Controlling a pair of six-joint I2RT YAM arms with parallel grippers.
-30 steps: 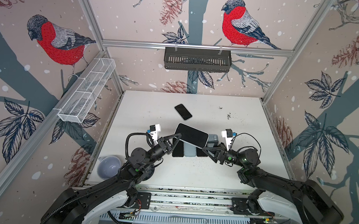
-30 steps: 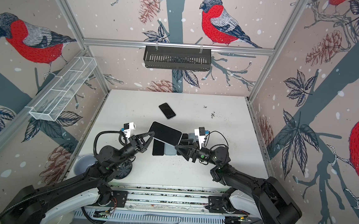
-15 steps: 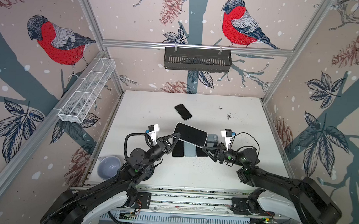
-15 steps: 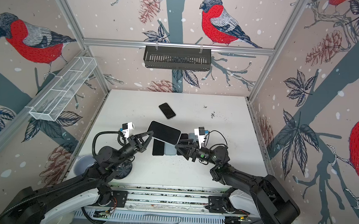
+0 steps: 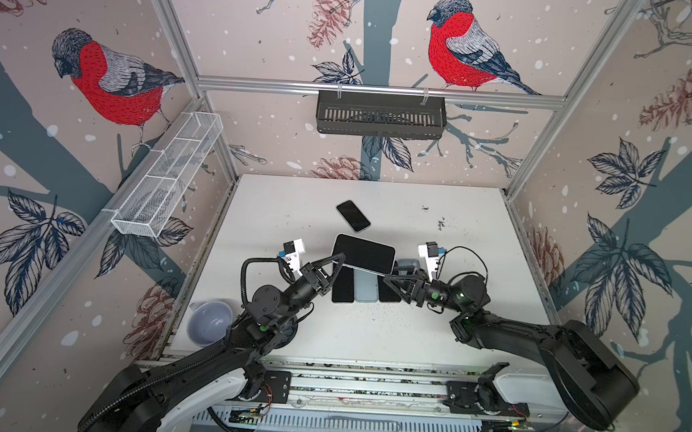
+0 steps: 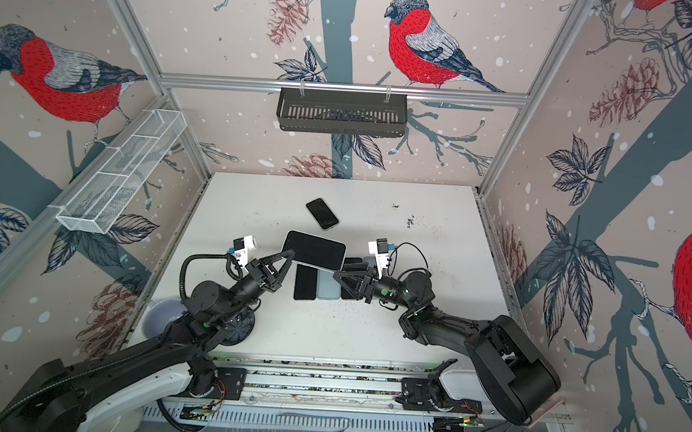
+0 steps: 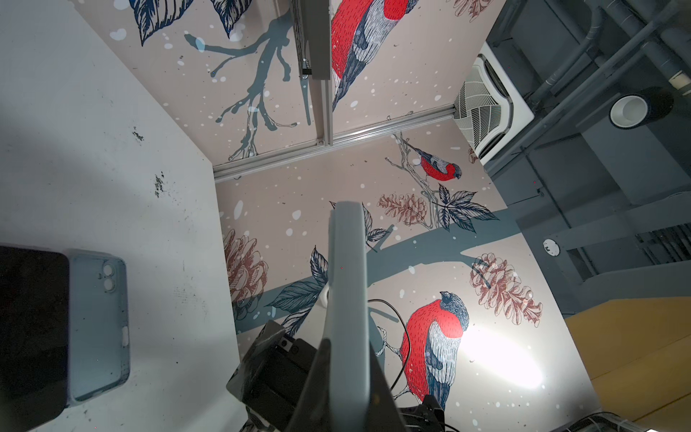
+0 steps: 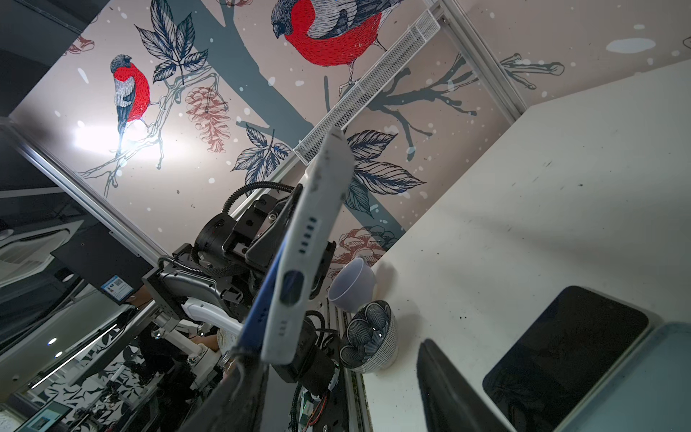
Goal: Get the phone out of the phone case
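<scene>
1. Phone (image 5: pixel 364 254) with a dark screen is held in the air above the middle of the white table (image 5: pixel 452 337). It is seated in a pale grey phone case (image 8: pixel 310 239).
2. The left gripper (image 5: pixel 339 260) is clamped on the short end of the cased phone, at its 9 o'clock side. In the left wrist view the edge of the case is seen pinched between the two fingers.
3. The right gripper (image 5: pixel 391 283) is placed at the 4 o'clock corner of the phone, with its jaws parted and nothing grasped. In the right wrist view one finger (image 8: pixel 233 392) is seen just beside the near end of the case. It cannot be told if it touches. The other finger (image 8: pixel 445 385) is kept well apart from the case.
4. A blue strip (image 8: pixel 261 310) is seen along one long side of the case in the right wrist view.
5. At 6 o'clock from the raised phone, an empty light blue case (image 5: pixel 366 287) is laid on the table between two dark phones (image 5: pixel 343 287).
6. A small black phone (image 5: pixel 353 215) is laid at 12 o'clock from the raised one, apart from it.
7. A lilac mug (image 5: pixel 208 322) is found at 8 o'clock of the table, and a patterned bowl (image 8: pixel 370 336) is seen just beside it in the right wrist view.
</scene>
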